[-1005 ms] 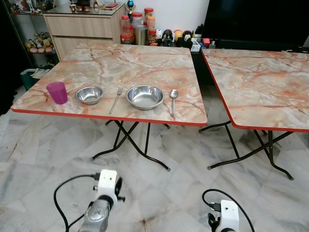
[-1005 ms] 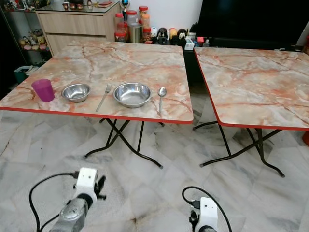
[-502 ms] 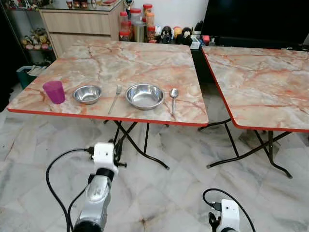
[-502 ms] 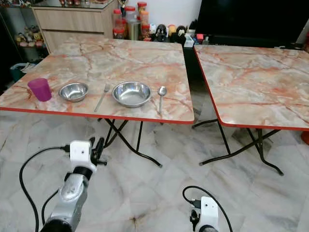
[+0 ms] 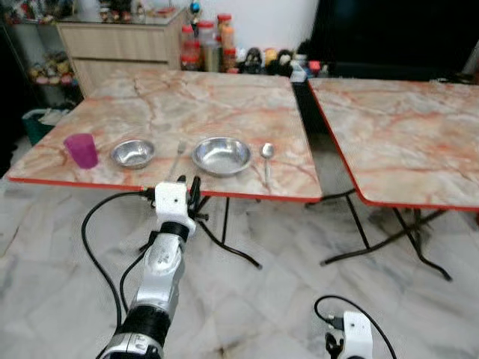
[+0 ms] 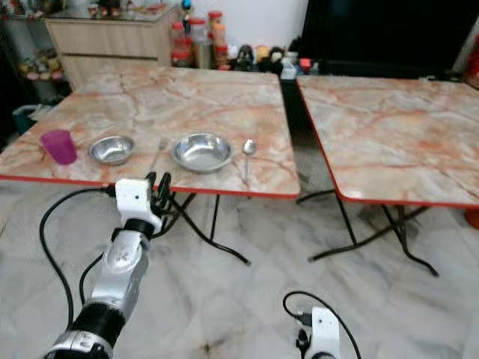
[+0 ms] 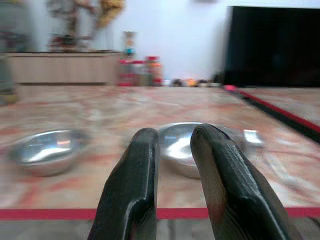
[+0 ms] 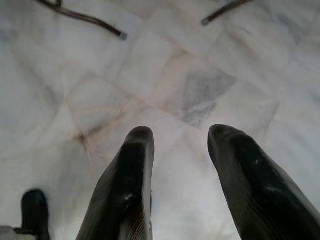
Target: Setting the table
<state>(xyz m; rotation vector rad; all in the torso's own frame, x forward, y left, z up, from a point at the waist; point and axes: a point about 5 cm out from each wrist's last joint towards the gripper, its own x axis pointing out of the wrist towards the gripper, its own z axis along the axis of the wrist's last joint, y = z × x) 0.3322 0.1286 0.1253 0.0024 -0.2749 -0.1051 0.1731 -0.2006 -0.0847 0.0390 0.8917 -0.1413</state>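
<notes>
Reaching toward the table's (image 5: 224, 105) near edge, the left gripper (image 5: 191, 196) is held slightly parted and empty; the thin, stiff, slippery fork (image 5: 177, 155) there is best pinched mid-handle

Bright, even daylight; slight motion blur

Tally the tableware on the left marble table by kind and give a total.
Steel bowls: 2, small and large
Purple cup: 1
Fork: 1
Spoon: 1
Total: 5
</notes>
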